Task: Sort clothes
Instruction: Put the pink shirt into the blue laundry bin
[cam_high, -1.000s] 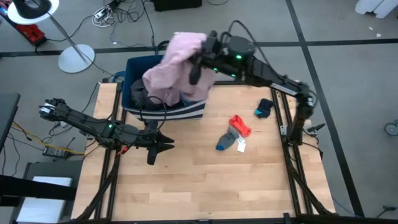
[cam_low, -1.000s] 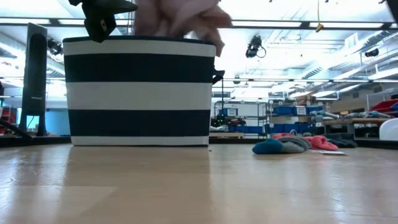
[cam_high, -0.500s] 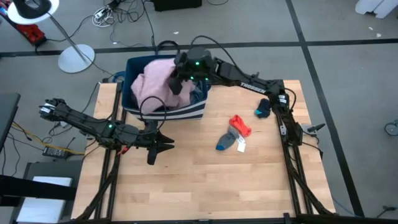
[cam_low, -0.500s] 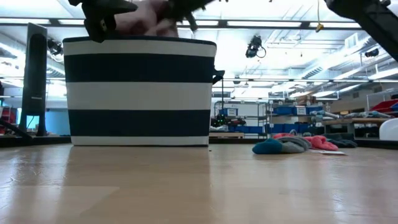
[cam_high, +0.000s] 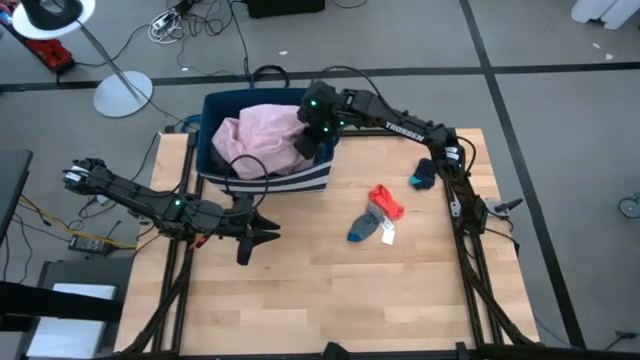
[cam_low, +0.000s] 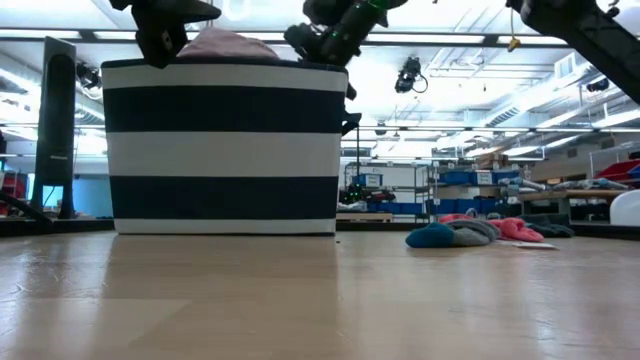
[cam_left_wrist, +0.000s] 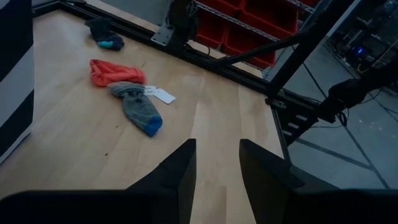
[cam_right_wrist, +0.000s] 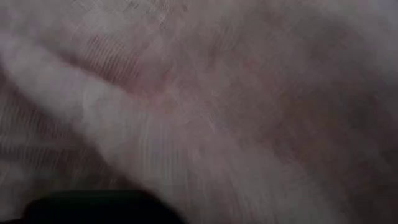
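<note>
A pink garment (cam_high: 262, 135) lies heaped in the dark blue bin (cam_high: 212, 108), which has a striped wall (cam_low: 225, 150) and stands at the table's far left. The garment's top (cam_low: 225, 45) shows above the rim. My right gripper (cam_high: 312, 140) hangs over the bin's right side, close against the pink cloth (cam_right_wrist: 205, 99), which fills its wrist view. On the wood to the right of the bin lie a red-orange sock (cam_high: 386, 200), a grey sock with a blue toe (cam_high: 364, 228) and a dark sock (cam_high: 424, 175). My left gripper (cam_left_wrist: 217, 171) waits open over the table's left side.
A white tag (cam_left_wrist: 163, 96) lies beside the grey sock. Dark cloth (cam_high: 222, 155) shows under the pink garment at the bin's left. Bare wood (cam_high: 330, 290) spreads across the table's near half. Black frame rails (cam_high: 470, 250) run along the table's sides.
My right gripper has come down from high above the bin toward its right side and has tipped nose-down. The pink garment, which hung bunched from it above the rim, has sunk into the bin and now lies heaped there.
</note>
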